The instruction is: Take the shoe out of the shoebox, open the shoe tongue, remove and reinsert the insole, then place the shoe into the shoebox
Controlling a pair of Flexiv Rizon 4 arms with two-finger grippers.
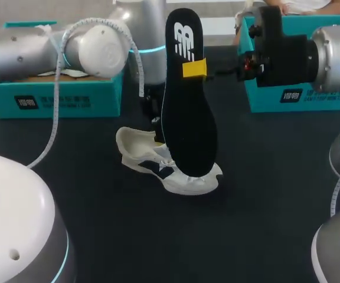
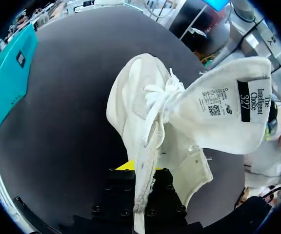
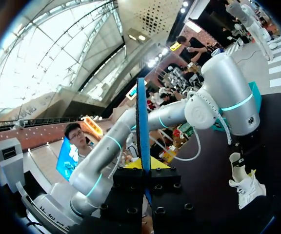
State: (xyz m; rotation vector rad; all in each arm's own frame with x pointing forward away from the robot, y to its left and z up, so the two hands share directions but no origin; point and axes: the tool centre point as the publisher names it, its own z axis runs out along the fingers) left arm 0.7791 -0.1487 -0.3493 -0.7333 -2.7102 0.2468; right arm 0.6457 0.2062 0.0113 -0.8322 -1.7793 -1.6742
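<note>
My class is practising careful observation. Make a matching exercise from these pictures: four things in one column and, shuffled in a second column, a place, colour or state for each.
Things
1. insole
2. shoe
3. tongue
4. shoebox

Descriptions
A. teal, at the far edge of the table
B. white, sitting on the dark tabletop
C. black, held upright in the right gripper
D. folded back, with its label showing

Pairs: 1-C, 2-B, 3-D, 4-A
</note>
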